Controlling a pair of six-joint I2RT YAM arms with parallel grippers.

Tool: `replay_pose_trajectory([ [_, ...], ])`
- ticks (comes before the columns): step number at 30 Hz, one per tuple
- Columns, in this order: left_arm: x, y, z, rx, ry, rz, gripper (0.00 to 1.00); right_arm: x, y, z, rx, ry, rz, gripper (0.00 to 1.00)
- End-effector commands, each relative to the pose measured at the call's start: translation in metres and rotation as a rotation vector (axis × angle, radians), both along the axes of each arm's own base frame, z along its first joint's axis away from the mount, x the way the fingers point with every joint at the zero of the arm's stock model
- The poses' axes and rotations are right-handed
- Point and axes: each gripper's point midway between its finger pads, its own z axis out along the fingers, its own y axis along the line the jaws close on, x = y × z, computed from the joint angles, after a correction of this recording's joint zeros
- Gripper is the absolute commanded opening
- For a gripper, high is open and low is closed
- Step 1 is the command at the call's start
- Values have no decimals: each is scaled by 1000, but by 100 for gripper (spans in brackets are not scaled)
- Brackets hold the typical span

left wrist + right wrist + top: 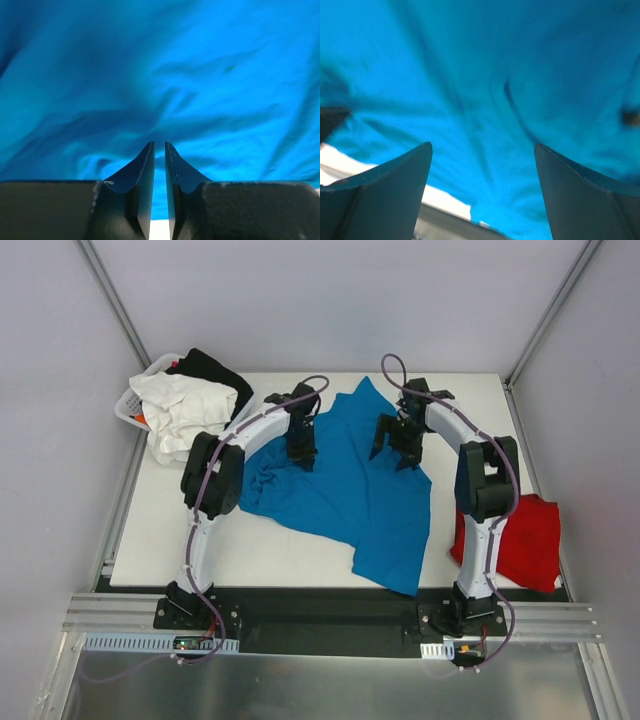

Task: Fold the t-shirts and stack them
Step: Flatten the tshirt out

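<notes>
The turquoise-blue t-shirt [350,500] lies rumpled across the middle of the white table [170,540]. My left gripper [300,458] is just above its left part. In the left wrist view its jaws [160,144] stand almost together, tips clear above the blue cloth [200,60]. My right gripper [393,455] hovers over the shirt's upper right part. It stands open [482,145] with only blue fabric [470,65] beneath and nothing between the fingers. The red t-shirt [530,540] lies bunched at the table's right front, partly behind the right arm.
A white basket [128,405] at the back left corner holds a white garment [180,410] and a black garment [210,370]. Frame posts and grey walls enclose the table. Bare table shows at the front left and along the back right.
</notes>
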Motion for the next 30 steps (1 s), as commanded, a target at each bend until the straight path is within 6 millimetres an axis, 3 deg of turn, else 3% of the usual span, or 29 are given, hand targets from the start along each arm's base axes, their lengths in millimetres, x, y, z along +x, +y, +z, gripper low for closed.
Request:
replay_pose_trajectory([
  [1,-38,35,22,79,10,36,15,-50,21,40,79,-25,75,86],
  [2,-48,40,24,95,11,38,17,-71,20,30,76,13,79,88],
  [4,-77,59,33,133,2,38,19,-90,28,41,88,-15,111,90],
  [6,-92,78,40,178,-22,67,23,-112,28,31,80,12,129,91],
  [7,-110,91,47,197,-24,80,24,-120,32,36,82,-4,149,91],
  [11,-138,123,61,263,-51,115,25,-144,30,20,63,24,170,87],
  [12,-141,128,62,275,-59,124,25,-151,29,13,61,45,170,81],
  [13,-149,135,63,278,-60,137,25,-155,31,10,63,53,180,63],
  [15,-156,147,58,297,-46,169,25,-159,32,3,53,68,196,38],
  [16,-165,154,50,309,-24,186,25,-162,34,1,47,72,211,14],
  [18,-169,163,46,311,-17,216,24,-164,36,-1,39,83,219,1],
  [23,-165,187,38,271,-32,305,24,-163,43,4,36,79,231,1],
  [26,-154,205,39,253,-72,354,24,-164,44,7,27,78,237,1],
  [30,-138,213,33,235,-79,356,24,-170,43,6,13,83,245,4],
])
